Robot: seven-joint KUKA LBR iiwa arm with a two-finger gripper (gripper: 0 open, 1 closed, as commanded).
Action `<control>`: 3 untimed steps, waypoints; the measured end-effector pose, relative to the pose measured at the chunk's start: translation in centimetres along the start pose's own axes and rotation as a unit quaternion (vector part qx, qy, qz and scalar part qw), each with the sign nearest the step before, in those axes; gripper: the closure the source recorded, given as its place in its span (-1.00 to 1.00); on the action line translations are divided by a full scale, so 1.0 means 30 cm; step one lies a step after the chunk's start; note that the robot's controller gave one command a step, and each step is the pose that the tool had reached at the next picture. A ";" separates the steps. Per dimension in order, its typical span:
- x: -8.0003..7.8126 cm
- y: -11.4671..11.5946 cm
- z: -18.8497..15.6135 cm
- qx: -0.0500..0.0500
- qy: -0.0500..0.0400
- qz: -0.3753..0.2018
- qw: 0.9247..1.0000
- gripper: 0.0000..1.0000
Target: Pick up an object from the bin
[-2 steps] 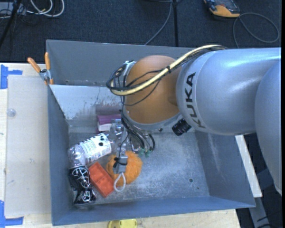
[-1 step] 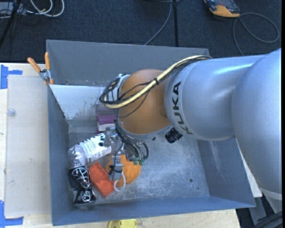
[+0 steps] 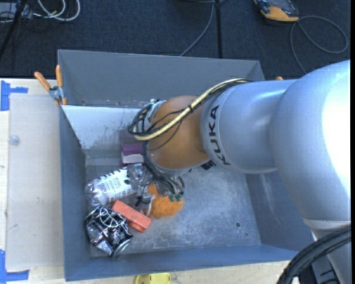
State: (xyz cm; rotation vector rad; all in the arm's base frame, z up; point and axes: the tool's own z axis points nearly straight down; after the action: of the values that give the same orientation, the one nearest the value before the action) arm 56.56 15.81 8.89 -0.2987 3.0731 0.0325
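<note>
An orange round thing lies on the bin floor a little left of the frame's centre and toward the lower edge. Its top is partly covered by dark parts of the claw, which hangs directly above and touches or nearly touches it; contact cannot be made out. The claw's working end is a dark tangle of metal and wires, and whether it is open or closed cannot be told, nor whether it has the orange thing in its grasp. Just left of the orange thing, touching or nearly so, a salmon-red rectangular block lies slanted, its lower-right end pointing toward the near wall. Above that block sits a crinkled clear plastic packet with a white label, its right end running under the claw. Below and left, near the bin's lower-left corner, is a crumpled black packet with white lines; its print is too small to read. Higher up, a small purple and white box peeps out, its right part hidden behind the wrist. The wrist carries a rounded orange cover with looped yellow and black cables across its upper left. The silver arm comes in from the right, bulky and cut off at the frame's right edge, hiding much of the right side of the grey metal bin. The floor to the right of the orange thing is bare.
</note>
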 end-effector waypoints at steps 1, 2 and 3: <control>0.016 0.000 0.012 0.001 0.009 0.000 1.000 -1.00; 0.017 0.001 0.013 0.001 0.009 0.000 1.000 -1.00; 0.086 -0.140 -0.047 0.001 0.012 -0.026 1.000 -1.00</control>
State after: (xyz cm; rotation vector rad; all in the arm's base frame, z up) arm 54.75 11.17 10.08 -0.3816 3.0871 0.0236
